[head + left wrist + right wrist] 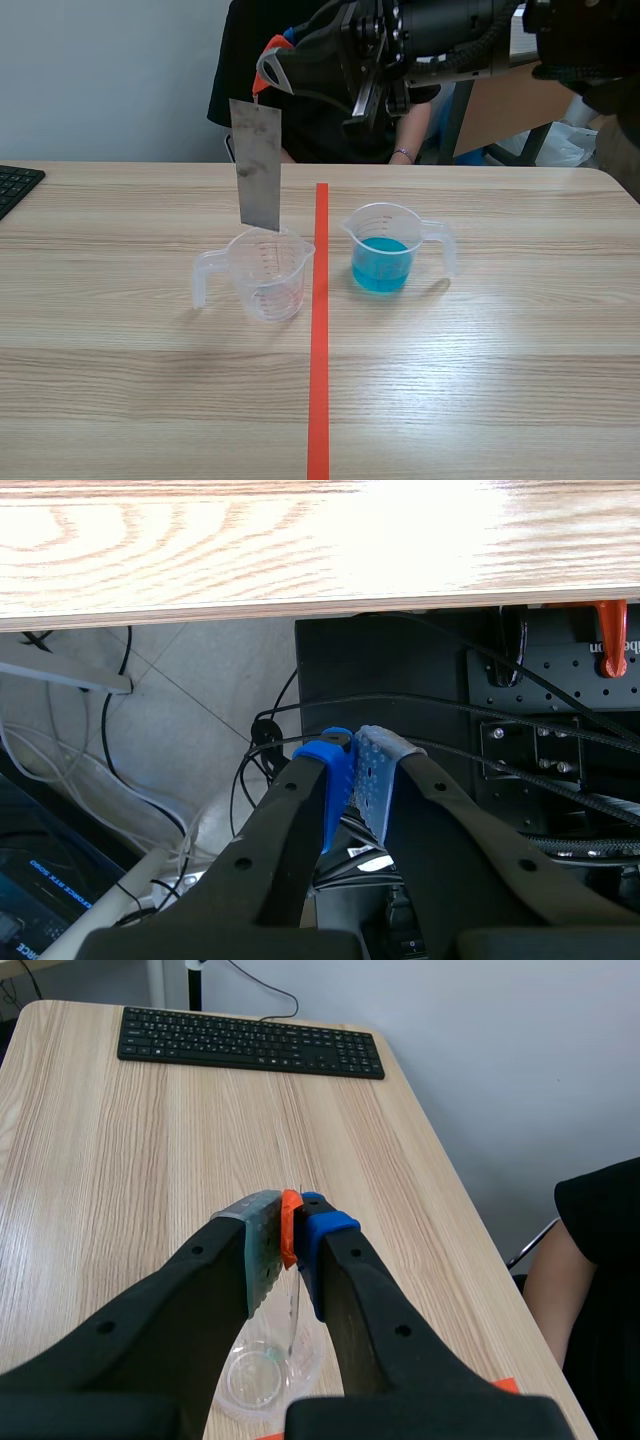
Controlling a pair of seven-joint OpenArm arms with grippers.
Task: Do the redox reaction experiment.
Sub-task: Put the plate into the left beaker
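right claw (288, 1224): clamped on metal strip (258, 165), above empty cup (268, 278)
left claw (352, 778): closed on nothing, under desk (300, 550)
blue cup (383, 252): alongside

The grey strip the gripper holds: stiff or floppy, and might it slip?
Probably stiff: the strip hangs flat and straight from the right gripper over the empty beaker, showing no bend. Likely light, as it looks thin edge-on in the right wrist view. It might slip: only its top end, at an orange tab, is pinched.

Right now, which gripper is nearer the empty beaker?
Right. The right gripper is directly above the empty beaker, holding the strip over it; the left gripper is shut below the table edge.
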